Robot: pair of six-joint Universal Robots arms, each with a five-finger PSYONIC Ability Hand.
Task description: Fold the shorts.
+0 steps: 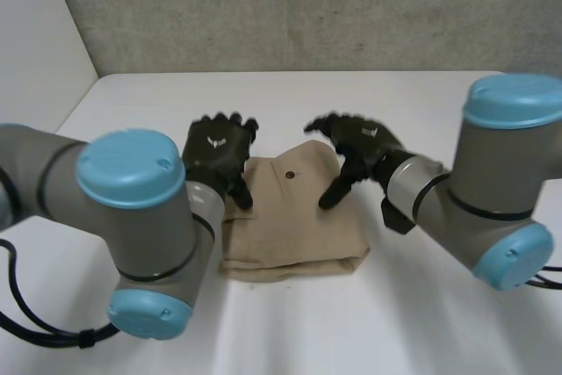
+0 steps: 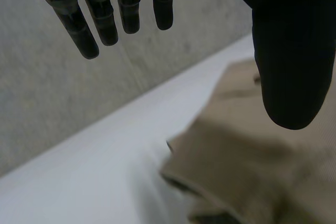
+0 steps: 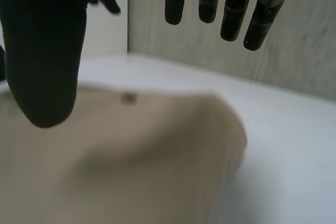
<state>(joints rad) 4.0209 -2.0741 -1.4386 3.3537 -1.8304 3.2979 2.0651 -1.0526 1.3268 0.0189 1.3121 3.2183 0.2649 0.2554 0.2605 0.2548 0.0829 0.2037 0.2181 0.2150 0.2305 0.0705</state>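
shorts between left hand, right hand

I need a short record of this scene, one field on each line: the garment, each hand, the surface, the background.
garment: beige shorts, lying as a compact folded bundle
detail: small dark spot, perhaps a button, near the shorts' far edge
left hand: open, fingers straight, at the far left corner of the shorts, holding nothing
right hand: open, at the far right corner of the shorts, thumb pointing down toward the cloth, holding nothing
surface: white table
background: grey wall
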